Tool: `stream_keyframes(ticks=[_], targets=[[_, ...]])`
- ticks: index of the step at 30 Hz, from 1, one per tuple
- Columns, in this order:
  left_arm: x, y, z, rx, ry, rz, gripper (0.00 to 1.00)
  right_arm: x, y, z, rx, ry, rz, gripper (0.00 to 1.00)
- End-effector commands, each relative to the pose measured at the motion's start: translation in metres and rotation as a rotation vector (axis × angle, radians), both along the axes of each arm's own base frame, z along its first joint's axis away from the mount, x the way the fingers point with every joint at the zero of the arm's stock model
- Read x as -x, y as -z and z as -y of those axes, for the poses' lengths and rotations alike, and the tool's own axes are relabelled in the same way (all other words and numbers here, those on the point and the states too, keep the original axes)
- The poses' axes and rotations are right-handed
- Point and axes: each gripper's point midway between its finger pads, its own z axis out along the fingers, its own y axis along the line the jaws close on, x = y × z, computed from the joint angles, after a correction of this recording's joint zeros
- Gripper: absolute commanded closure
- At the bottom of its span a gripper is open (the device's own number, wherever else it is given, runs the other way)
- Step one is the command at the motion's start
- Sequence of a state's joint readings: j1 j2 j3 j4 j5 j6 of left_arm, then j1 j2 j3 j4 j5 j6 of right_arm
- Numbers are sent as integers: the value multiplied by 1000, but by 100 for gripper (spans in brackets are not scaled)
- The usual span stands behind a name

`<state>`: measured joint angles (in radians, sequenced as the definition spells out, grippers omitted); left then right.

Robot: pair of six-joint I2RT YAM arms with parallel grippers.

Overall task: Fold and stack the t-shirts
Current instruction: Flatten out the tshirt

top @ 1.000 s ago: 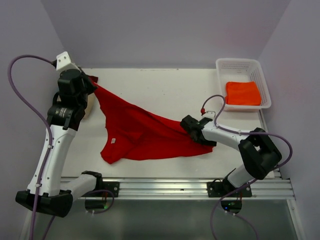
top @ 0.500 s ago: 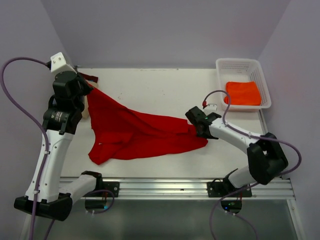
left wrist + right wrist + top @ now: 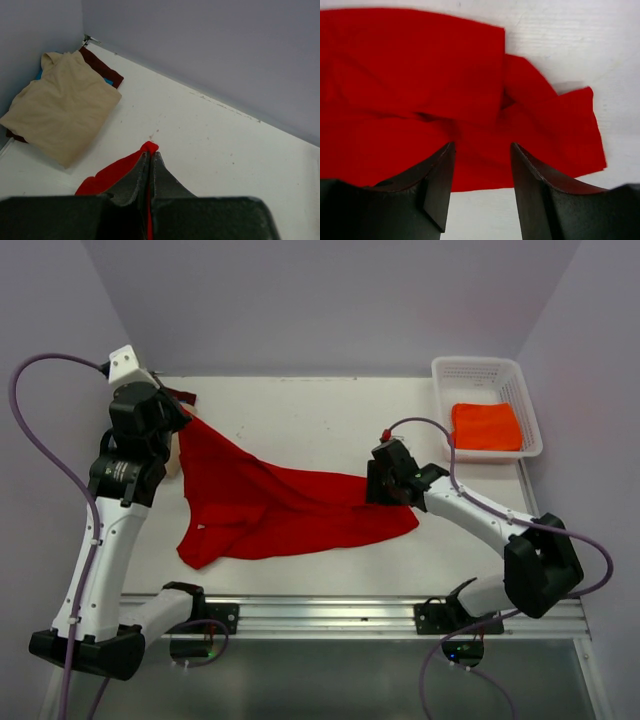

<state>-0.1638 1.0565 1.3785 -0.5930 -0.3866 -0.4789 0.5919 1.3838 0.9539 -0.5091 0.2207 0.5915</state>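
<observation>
1. The red t-shirt [image 3: 280, 505] lay drawn out across the table [image 3: 320, 420], left of the white basket [image 3: 490, 368] and nearer the arm bases than the basket. Its right tip stopped well apart from the basket.
2. Compared with one second before, the shirt's near-left lobe, which carries the small white neck label [image 3: 203, 528], had slid farther from the basket. The cloth sat longer and flatter.
3. The left gripper [image 3: 150, 152] was clamped tight on the shirt's far-left corner, holding it off the table at the end opposite the basket. A nub of red poked past the closed tips. Its position had barely changed.
4. The right gripper [image 3: 482, 150] had its jaws apart with nothing pinched, and the red cloth lay flat beneath them. It stood over the part of the shirt nearest the basket. Over the second it had shifted from the shirt's near edge toward its far edge, and its elbow had swung out to the right.
5. The orange t-shirt [image 3: 485, 426] lay folded inside the basket, unchanged.
6. The tan t-shirt [image 3: 62, 112] lay folded on top of the dark maroon t-shirt [image 3: 102, 70], in the far corner across the table from the basket.
</observation>
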Motion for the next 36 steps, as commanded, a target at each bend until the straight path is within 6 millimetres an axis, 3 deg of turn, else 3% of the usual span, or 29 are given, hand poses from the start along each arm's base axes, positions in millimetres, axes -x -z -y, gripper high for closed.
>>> stream_keyframes(ticks=[1, 17, 27, 36], targets=[[-1, -6, 0, 17, 6, 35, 100, 5, 14, -32, -147, -63, -59, 48], [2, -4, -1, 19, 7, 34, 100, -9, 66, -11, -6, 64, -105, 51], [3, -6, -2, 20, 5, 37, 100, -22, 63, 5, 69, 126, -55, 53], [4, -6, -2, 20, 5, 37, 100, -24, 74, -6, 13, 102, -83, 61]])
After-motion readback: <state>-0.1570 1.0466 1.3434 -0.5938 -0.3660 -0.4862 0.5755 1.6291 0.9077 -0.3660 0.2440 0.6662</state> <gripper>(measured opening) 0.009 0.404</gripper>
